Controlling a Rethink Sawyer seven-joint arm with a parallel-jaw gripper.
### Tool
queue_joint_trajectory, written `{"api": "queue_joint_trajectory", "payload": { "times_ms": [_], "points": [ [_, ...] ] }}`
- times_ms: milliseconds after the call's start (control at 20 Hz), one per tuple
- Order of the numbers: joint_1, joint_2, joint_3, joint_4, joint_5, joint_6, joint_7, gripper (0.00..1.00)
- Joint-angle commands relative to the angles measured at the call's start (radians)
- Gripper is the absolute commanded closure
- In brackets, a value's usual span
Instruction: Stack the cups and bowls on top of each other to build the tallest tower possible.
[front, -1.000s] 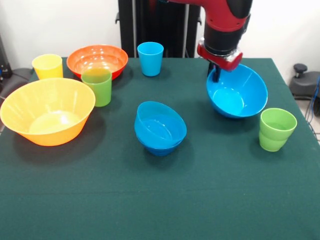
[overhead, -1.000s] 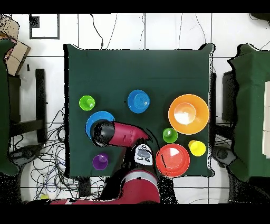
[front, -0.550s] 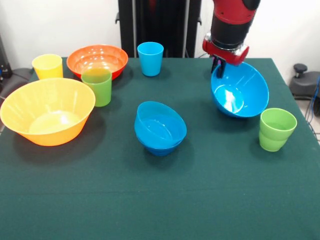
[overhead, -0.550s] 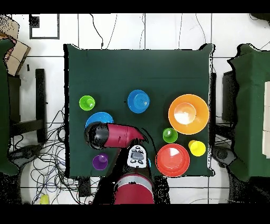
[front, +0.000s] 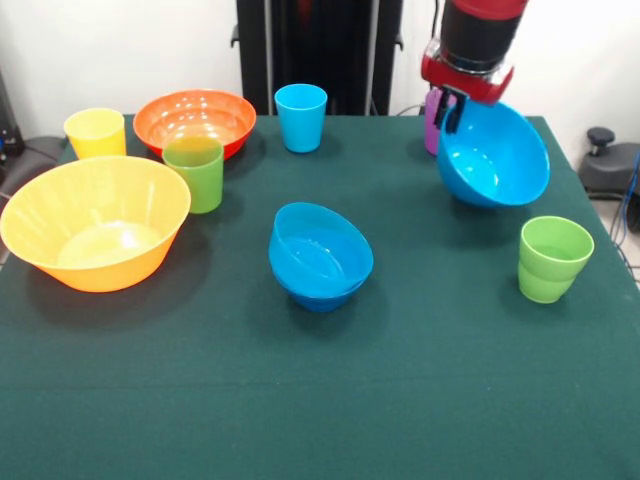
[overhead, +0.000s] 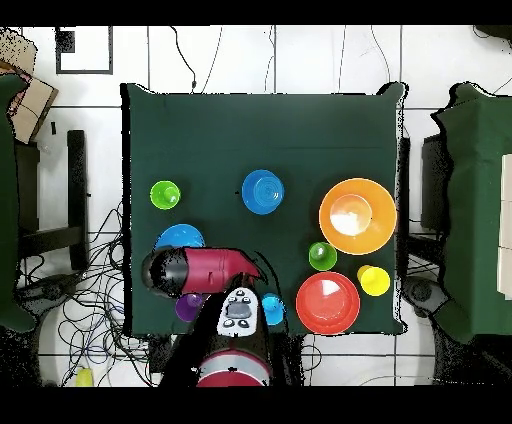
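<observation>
I have the gripper (front: 452, 108) clamped on the big light blue bowl (front: 495, 155), raised and tilted, with only 2 blue bowls (front: 320, 256) nested and the cups unstacked.

Cups and bowls on table: ten pieces

Cups, 5: one yellow cup (front: 95, 132), two green cups (front: 193, 172) (front: 554, 258), one light blue cup (front: 301, 116), one purple cup (front: 432, 122). Bowls, 5: one yellow-orange bowl (front: 95, 222), one orange-red bowl (front: 195, 121), one big light blue bowl (front: 497, 156), two blue bowls nested (front: 320, 254).
</observation>
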Motion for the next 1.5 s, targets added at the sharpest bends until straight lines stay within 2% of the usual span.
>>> {"api": "queue_joint_trajectory", "payload": {
  "times_ms": [50,200,500,650,950,1200,1500],
  "points": [
    [-0.003,-0.006,0.060,0.040,-0.064,-0.019,0.012,1.00],
    [0.000,-0.002,0.063,0.014,-0.063,-0.005,0.004,1.00],
    [-0.030,-0.004,0.087,0.041,-0.069,-0.038,-0.007,1.00],
    [-0.037,0.019,0.093,0.040,-0.086,-0.065,-0.014,1.00],
    [-0.041,0.013,0.096,0.032,-0.112,-0.042,-0.027,1.00],
    [-0.077,0.029,0.108,0.076,-0.150,-0.106,-0.033,1.00],
    [-0.125,0.022,0.131,0.082,-0.172,-0.110,-0.042,1.00]
  ]
}}
